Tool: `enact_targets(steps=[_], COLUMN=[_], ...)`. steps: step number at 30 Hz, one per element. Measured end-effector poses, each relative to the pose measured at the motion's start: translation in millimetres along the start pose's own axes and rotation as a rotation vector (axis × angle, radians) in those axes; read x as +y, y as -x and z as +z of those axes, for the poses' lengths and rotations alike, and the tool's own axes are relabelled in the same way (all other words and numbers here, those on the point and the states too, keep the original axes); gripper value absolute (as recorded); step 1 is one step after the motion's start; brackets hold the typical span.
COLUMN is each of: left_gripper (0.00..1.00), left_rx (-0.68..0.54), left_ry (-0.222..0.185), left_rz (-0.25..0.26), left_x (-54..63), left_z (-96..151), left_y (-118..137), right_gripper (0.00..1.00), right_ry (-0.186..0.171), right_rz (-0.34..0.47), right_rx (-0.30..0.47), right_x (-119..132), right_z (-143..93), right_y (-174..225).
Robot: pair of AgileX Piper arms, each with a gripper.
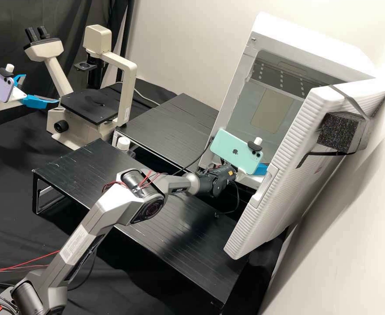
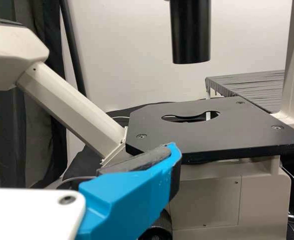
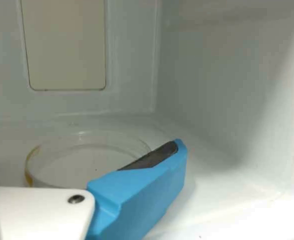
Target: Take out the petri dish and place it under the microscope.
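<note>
In the high view my left gripper (image 1: 41,89) stands open and empty beside the microscope (image 1: 124,92), near its black stage (image 1: 76,105). In the left wrist view a blue finger of my left gripper (image 2: 131,192) is in front of the stage (image 2: 232,140). My right gripper (image 1: 260,169) is at the mouth of the white cabinet (image 1: 227,94), partly behind a green phone. In the right wrist view the clear petri dish (image 3: 86,147) lies flat on the cabinet floor. There my right gripper (image 3: 82,145) is open around the near part of the dish, whose near rim is partly hidden.
The cabinet's ribbed door (image 1: 284,162) stands open beside the right arm. Two low black tables (image 1: 170,240) lie between microscope and cabinet, and a white-capped bottle (image 1: 123,144) stands near the microscope. The eyepiece tube (image 2: 71,110) rises beside the stage.
</note>
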Motion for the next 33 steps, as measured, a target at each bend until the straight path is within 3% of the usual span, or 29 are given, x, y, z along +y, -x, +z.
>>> enact_targets(steps=[4, 7, 11, 12, 13, 14, 15, 16, 17, 19, 33], left_gripper=[1.00, 1.00, 1.00, 1.00, 1.00, 1.00, 1.00, 1.00, 1.00, 1.00, 1.00], left_rx=[0.000, 0.000, 0.000, 0.000, 0.000, 0.000, 0.000, 0.000, 0.000, 0.000, 0.000], left_ry=[0.000, 0.000, 0.000, 0.000, 0.000, 0.000, 0.000, 0.000, 0.000, 0.000, 0.000], left_rz=[0.000, 0.000, 0.000, 0.000, 0.000, 0.000, 0.000, 0.000, 0.000, 0.000, 0.000], left_x=[0.0, 0.0, 0.0, 0.0, 0.0, 0.0, 0.0, 0.0, 0.0, 0.0, 0.0], left_z=[0, 0, 0, 0, 0, 0, 0, 0, 0, 0, 0], left_y=[0, 0, 0, 0, 0, 0, 0, 0, 0, 0, 0], right_gripper=[1.00, 1.00, 1.00, 1.00, 1.00, 1.00, 1.00, 1.00, 1.00, 1.00, 1.00], right_ry=[0.023, 0.001, 0.018, -0.008, 0.013, 0.009, -0.024, 0.003, -0.010, 0.010, 0.009], right_rz=[0.004, 0.013, 0.024, 0.028, 0.021, 0.019, 0.023, 0.017, 0.014, 0.016, -0.021], right_rx=[-0.048, -0.085, -0.128, -0.138, -0.151, -0.157, -0.157, -0.158, -0.156, -0.153, -0.140], right_x=[8, 17, 29, 31, 33, 34, 35, 35, 36, 36, 28], right_z=[1, 0, -2, -3, -3, -3, -4, -4, -5, -4, -5], right_y=[3, 5, 4, 3, 3, 2, 1, 0, -1, -4, -14])
